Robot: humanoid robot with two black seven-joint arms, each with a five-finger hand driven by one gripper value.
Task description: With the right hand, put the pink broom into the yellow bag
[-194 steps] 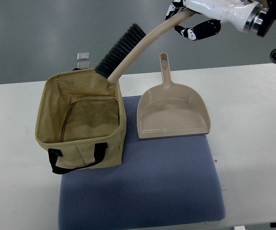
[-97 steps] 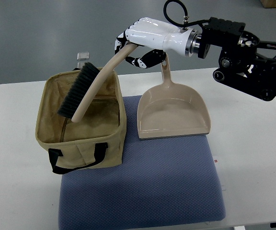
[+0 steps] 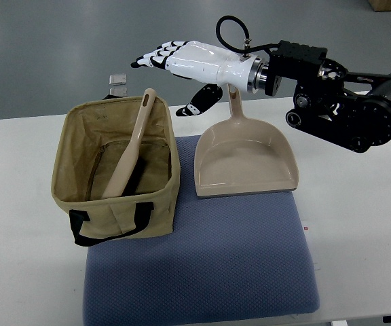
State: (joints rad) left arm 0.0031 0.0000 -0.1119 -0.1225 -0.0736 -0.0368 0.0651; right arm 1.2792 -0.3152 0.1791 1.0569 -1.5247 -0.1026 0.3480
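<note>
The broom (image 3: 129,151) stands tilted inside the bag (image 3: 114,170), its handle leaning on the bag's back rim. The right hand (image 3: 175,60) hovers above that rim, fingers spread and empty. A dustpan (image 3: 244,157) lies just beside the bag on the mat (image 3: 202,265).

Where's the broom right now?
In the top view the broom stands head-down inside the yellow bag on the left, its handle leaning on the back rim, left of the dustpan; the right hand is open above.

The broom (image 3: 129,151) head is inside the bag (image 3: 114,204).
</note>
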